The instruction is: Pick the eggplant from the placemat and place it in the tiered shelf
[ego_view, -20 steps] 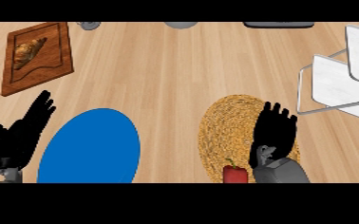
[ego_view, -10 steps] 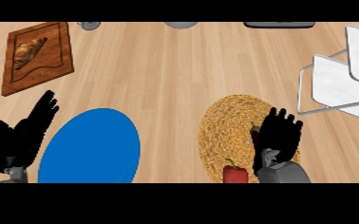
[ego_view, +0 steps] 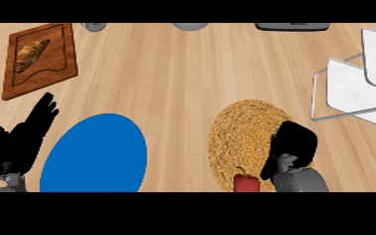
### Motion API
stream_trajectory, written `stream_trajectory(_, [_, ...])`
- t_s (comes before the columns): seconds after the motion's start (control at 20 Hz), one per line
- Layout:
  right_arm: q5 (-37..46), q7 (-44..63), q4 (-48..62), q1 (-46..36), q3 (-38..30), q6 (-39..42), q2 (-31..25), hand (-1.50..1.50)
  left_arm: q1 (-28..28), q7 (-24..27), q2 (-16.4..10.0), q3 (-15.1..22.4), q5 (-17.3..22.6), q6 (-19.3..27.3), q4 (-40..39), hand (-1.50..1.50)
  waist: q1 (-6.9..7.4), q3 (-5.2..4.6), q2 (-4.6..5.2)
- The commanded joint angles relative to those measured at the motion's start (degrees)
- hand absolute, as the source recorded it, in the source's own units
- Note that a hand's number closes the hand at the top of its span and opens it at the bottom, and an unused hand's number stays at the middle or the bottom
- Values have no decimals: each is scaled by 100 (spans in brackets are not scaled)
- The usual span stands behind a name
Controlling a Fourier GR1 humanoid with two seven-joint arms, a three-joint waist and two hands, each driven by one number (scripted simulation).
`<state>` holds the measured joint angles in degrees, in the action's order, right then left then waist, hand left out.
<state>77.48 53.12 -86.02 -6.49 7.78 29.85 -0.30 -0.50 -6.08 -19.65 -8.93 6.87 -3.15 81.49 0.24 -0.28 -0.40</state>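
Inspection of the light wooden counter (ego_view: 183, 69) found my right hand (ego_view: 294, 143) poised over the right part of the round woven straw placemat (ego_view: 235, 134). That hand was closed, and it showed only as a compact dark mass from above. The dark eggplant was enclosed in it.

The task names an eggplant. The only other item on the placemat was a small red vegetable with a green stem (ego_view: 246, 182), more like a pepper. It sat at the mat's near edge, just beside my right wrist and apart from the hand itself. I judge the pick not yet made, but the hand was already at the eggplant.

The white tiered shelf (ego_view: 345, 87) stood at the counter's right, beyond the mat. That side suits the right arm for delivery.

My left hand (ego_view: 29, 134) rested at the left edge, fingers straight and apart, holding nothing, next to the blue oval plate (ego_view: 95, 154). A dark wooden board (ego_view: 55, 72) carrying a brown pastry (ego_view: 31, 55) lay at far left, well clear of the route.
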Motion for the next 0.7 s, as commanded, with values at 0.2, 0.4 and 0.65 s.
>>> stream_trajectory(0.2, [267,-351,373,352,205,-382,-398,150,20,36,3,-123,-53,-197,-69,0,-19,28,41])
stream_trajectory(0.4, [472,-48,-408,283,527,139,-304,150,-270,112,39,-236,-51,-217,146,0,-17,26,29])
stream_trajectory(0.65, [408,-870,-424,232,501,-603,-661,150,-119,126,167,-156,-237,-162,28,0,-31,28,36])
